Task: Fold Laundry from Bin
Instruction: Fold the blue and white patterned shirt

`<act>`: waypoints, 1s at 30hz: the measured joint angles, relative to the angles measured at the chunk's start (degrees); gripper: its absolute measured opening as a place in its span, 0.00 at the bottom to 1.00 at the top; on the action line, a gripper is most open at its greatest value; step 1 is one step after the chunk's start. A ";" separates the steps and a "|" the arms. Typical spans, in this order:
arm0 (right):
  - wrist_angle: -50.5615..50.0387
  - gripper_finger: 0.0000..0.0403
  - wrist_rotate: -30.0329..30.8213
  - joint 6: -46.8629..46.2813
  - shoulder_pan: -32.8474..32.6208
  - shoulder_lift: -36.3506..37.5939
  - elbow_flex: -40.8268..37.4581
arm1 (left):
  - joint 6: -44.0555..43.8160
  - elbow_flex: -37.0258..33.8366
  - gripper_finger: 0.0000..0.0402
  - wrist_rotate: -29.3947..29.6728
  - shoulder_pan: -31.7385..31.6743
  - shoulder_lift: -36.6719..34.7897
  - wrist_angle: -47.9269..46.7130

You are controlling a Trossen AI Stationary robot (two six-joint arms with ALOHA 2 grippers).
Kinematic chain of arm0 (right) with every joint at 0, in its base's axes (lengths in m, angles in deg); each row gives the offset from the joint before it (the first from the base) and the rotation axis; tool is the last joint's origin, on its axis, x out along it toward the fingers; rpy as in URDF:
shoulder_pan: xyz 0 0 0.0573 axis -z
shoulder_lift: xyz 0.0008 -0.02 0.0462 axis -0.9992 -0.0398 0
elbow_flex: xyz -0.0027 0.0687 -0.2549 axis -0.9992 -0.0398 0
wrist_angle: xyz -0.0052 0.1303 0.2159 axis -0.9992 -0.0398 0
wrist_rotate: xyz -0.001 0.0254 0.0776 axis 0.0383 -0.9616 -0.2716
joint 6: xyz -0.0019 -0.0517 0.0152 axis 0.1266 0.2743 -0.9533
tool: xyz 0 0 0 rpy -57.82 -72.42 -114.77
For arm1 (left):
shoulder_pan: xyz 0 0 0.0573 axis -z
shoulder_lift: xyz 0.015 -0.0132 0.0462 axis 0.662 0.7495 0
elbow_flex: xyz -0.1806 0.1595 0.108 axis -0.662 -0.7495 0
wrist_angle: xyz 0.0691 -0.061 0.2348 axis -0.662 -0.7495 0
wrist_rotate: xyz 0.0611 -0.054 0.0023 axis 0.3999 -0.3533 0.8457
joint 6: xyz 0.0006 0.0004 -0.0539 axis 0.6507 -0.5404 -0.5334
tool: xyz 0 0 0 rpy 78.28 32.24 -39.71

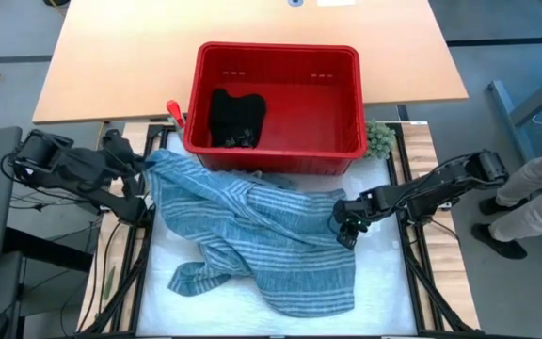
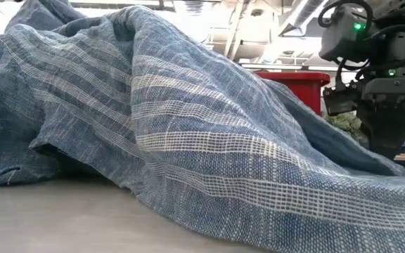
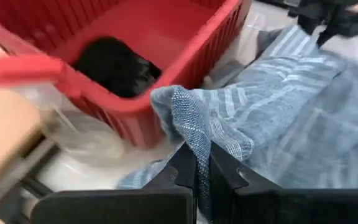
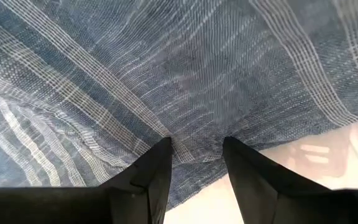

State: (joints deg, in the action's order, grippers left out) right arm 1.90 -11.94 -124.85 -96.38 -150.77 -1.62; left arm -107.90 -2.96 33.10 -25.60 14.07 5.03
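Bright, even light; blurred left-wrist edge

Green fuzzy lump (image 1: 378,139) on white table (image 1: 384,282); person's legs (image 1: 525,202) nearby.

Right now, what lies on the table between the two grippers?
In the high view, only the blue-white striped woven garment spans it, from the left gripper, shut on one corner, to the right gripper at its edge.

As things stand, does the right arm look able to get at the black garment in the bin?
Probably yes. The black garment lies uncovered in the open red bin, but the right gripper straddles the striped cloth edge, jaws apart, and must lift over the bin wall.
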 joint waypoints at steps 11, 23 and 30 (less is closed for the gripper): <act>-1.22 0.45 0.96 -1.47 0.55 -0.01 -0.11 | -9.81 0.02 0.21 -8.41 0.00 -0.37 -7.08; -0.31 0.45 0.95 -5.09 0.54 -0.09 -0.23 | -24.93 -6.59 0.44 -10.77 0.00 -2.44 -7.38; 2.31 0.45 0.93 -6.95 0.54 -0.13 -0.28 | -21.55 -23.41 0.45 -0.65 -2.12 -1.12 11.37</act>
State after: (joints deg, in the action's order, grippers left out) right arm 4.21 -11.01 -131.80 -95.84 -150.90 -1.90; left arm -129.45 -26.38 32.45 -27.71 12.95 16.41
